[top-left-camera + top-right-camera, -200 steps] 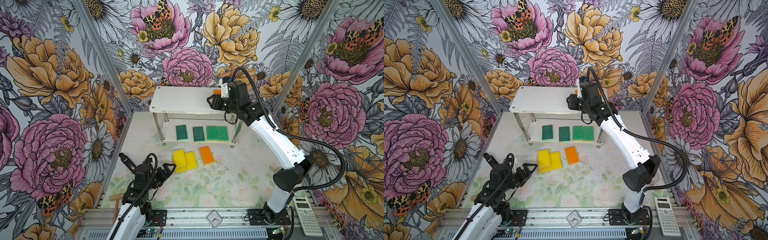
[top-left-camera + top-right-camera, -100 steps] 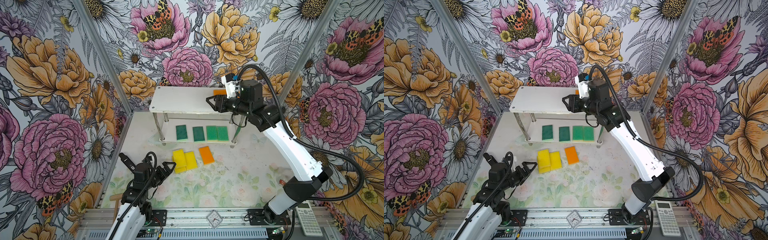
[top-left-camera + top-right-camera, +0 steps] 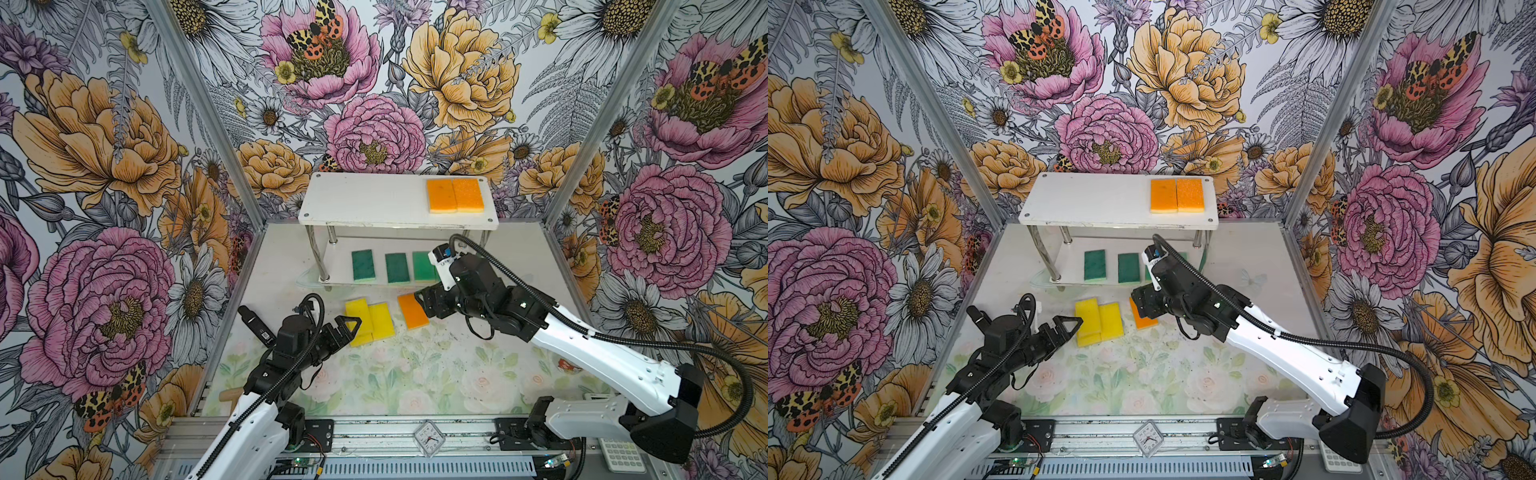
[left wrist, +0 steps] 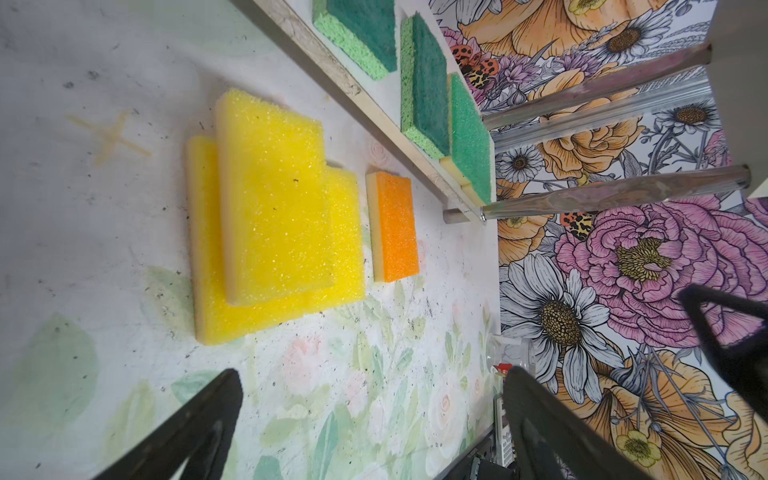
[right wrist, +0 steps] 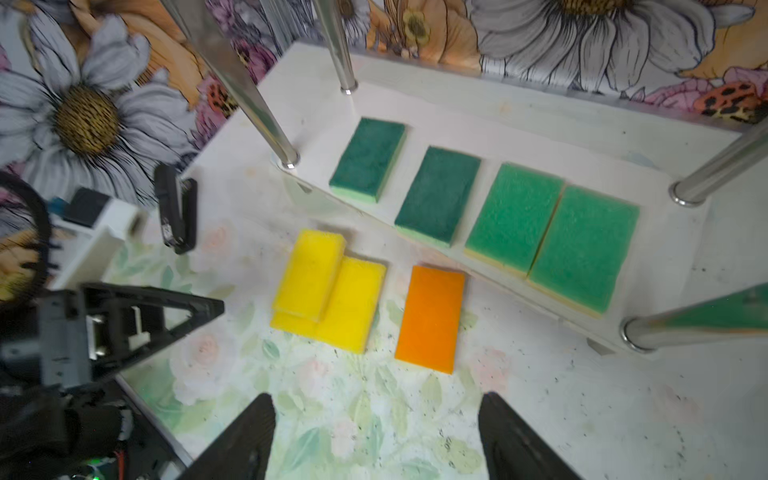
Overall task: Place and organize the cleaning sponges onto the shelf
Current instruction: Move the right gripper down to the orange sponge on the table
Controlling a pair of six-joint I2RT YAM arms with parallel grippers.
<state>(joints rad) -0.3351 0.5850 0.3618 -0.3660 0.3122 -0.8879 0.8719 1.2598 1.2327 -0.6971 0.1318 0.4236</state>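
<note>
Top board (image 3: 365, 199) bare leftward — chrome legs (image 5: 248, 95) (front pair) hem lower tier (image 5: 478, 120).

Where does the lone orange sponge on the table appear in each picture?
In a top view: orange sponge near the middle, below the shelf.
In a top view: sponge near the middle, partly hidden by the right arm.
Left wrist: sponge near the middle.
Right wrist: sponge near the middle.
Shared landmark: yellow sponges beside it.

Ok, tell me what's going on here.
The right robot arm is putting sponges on the shelf. Two orange sponges sit on its top board, four green sponges on the lower one. The yellow sponges and one orange sponge lie on the table. The left end effector and right end effector are open and empty.
</note>
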